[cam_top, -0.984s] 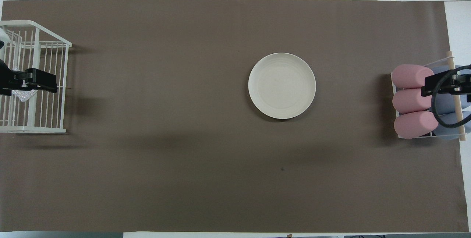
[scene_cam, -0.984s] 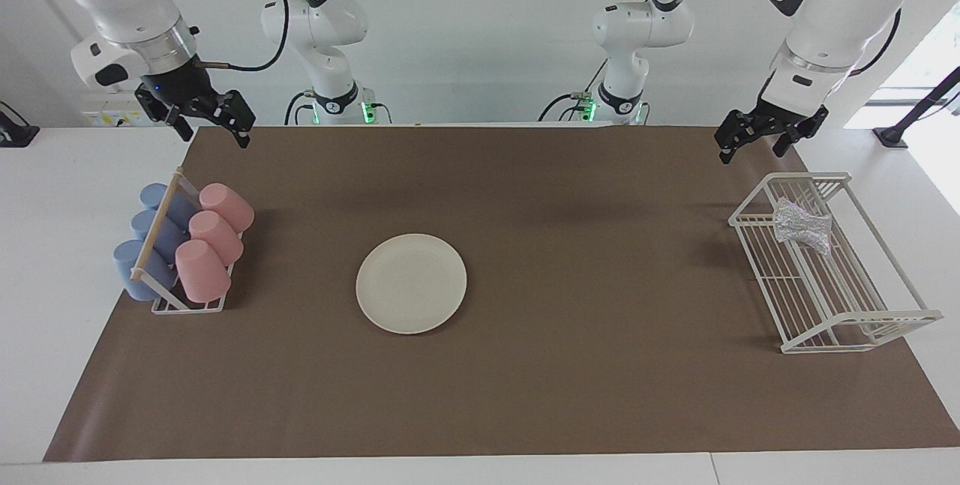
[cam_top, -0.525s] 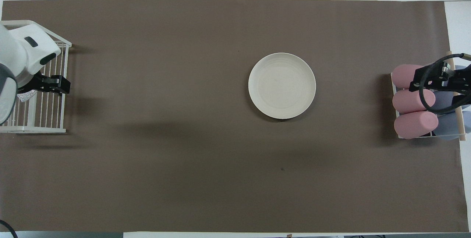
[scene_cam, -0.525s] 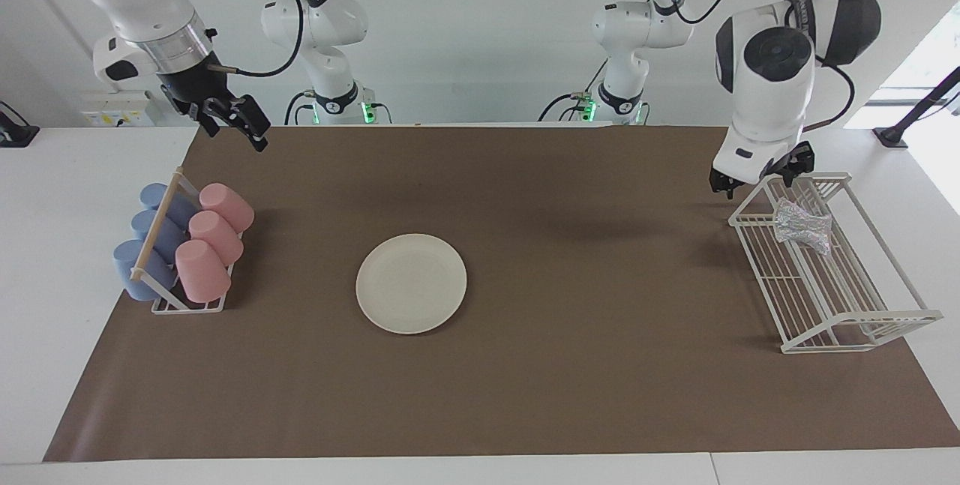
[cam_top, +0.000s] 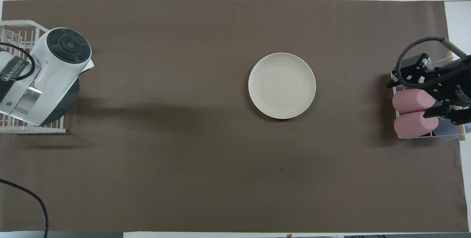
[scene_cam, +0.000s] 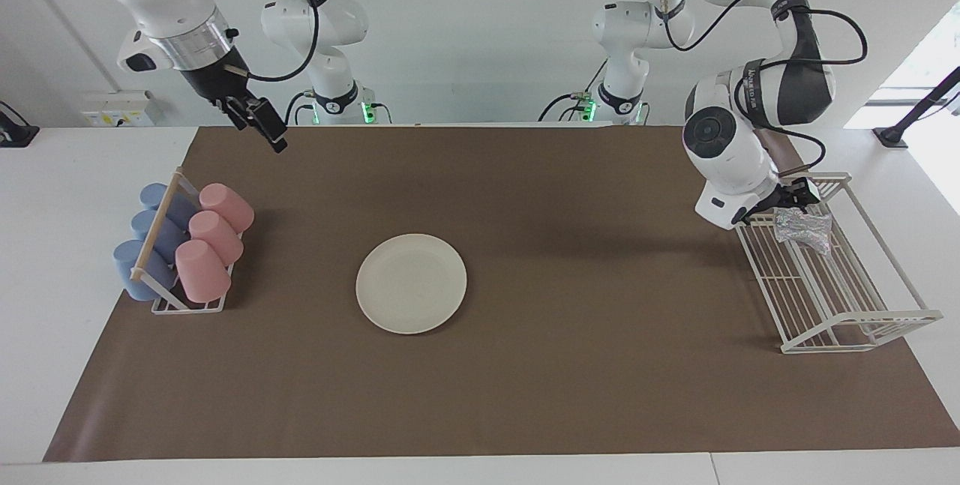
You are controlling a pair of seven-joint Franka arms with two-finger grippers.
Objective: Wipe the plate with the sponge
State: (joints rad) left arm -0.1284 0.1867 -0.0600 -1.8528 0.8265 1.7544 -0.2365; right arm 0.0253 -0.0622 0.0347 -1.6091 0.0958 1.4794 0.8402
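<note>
Matt brown paper-like mat (scene_cam: 525, 387); smooth matt cream plate (scene_cam: 411, 283); crinkled, glittery foil-like sponge (scene_cam: 804, 227) in a white coated-wire rack (scene_cam: 855, 320); matt pink and blue cups (scene_cam: 202, 245) under a pale wooden rod (scene_cam: 156, 224)

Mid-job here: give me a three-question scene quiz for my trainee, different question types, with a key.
1. True or false: the sponge lies on the plate.
2. Which gripper is at the wire rack? A) left gripper B) right gripper
3. Fill in: the cups lie in a holder toward the ___ arm's end of the table.

Key: 1 false, it lies in the wire rack; 2 A; 3 right.
</note>
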